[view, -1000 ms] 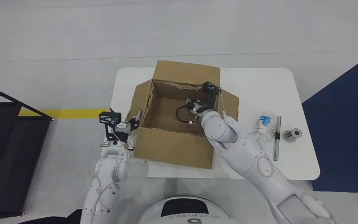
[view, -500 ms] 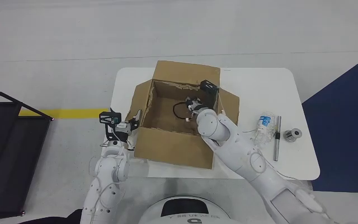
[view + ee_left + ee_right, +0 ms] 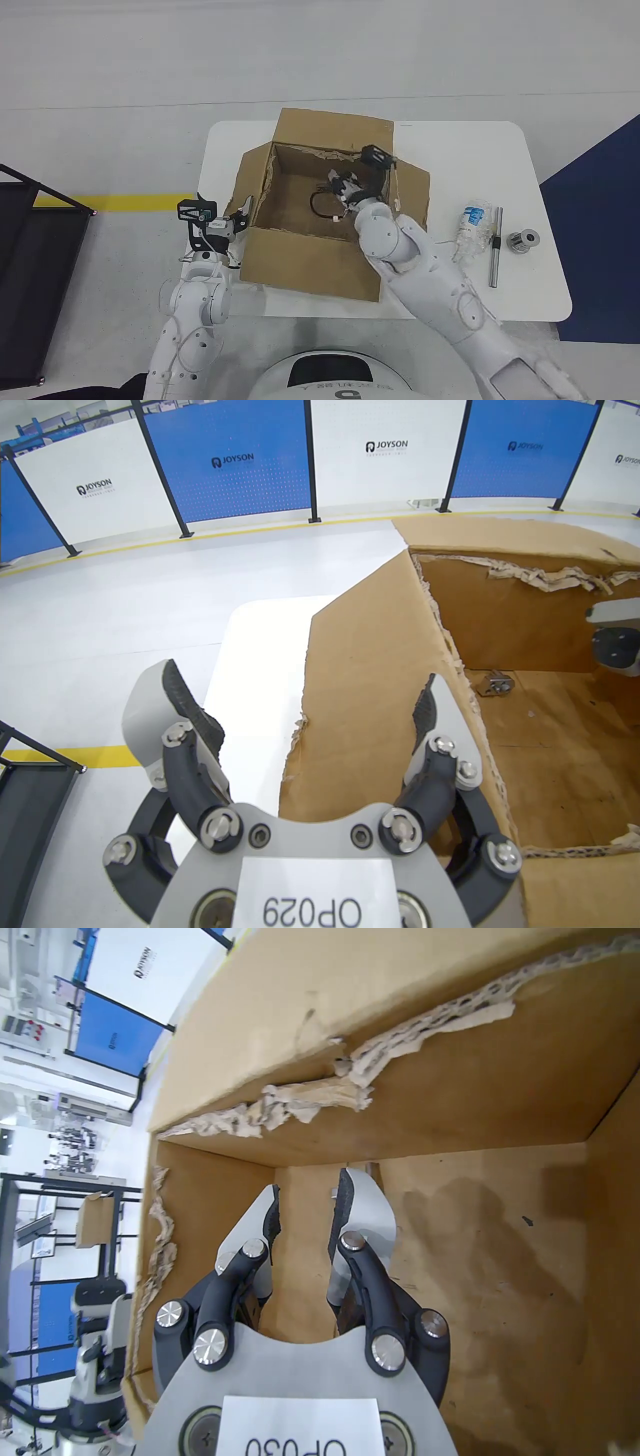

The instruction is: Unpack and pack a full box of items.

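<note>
An open cardboard box (image 3: 300, 262) stands on the white table (image 3: 460, 150). My right gripper (image 3: 334, 184) is down inside it near the far wall, and its fingers (image 3: 345, 1208) stand open by a narrow gap (image 3: 307, 1208) with only the box floor between them. A small metal part (image 3: 495, 683) lies on the box floor near the far left corner, and its edge peeks past my right fingertip (image 3: 371, 1168). My left gripper (image 3: 300, 705) is wide open at the box's left side (image 3: 237, 217), straddling the left flap (image 3: 360, 680) without touching it.
On the table right of the box lie a clear bag with a blue label (image 3: 472, 220), a metal rod (image 3: 495, 246) and a small metal pulley (image 3: 521, 240). The box's torn flaps (image 3: 310, 1103) are folded outward around the opening. A black rack (image 3: 30, 290) stands left of the table.
My right gripper has shifted a little inside the box. The left arm has not moved.
</note>
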